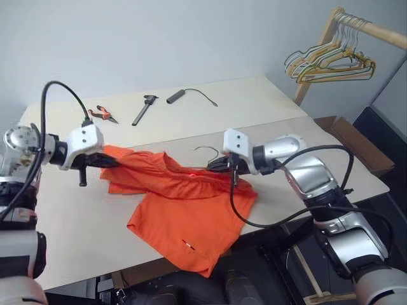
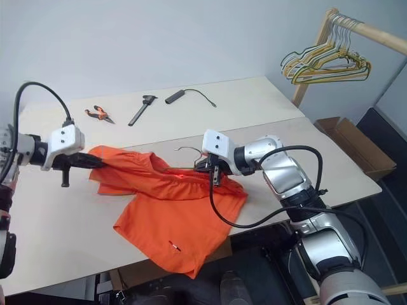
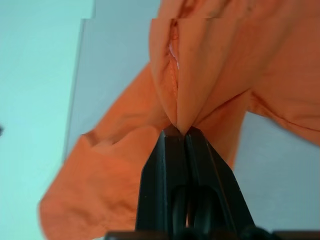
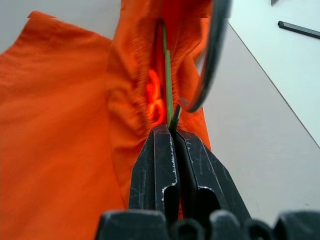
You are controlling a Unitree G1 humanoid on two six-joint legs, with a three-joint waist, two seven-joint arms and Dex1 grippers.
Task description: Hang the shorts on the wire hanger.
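Centre of frame: orange shorts lie half-lifted on the pale table, stretched between two arms. L gripper, at mid-left of the head view, is clenched on a pinch of fabric. R gripper, centre-right, is clamped on the thin olive wire hanger, which runs inside the cloth w/ its hook poking out above. Upper left: pliers, black tools. Upper right: rack of hangers.
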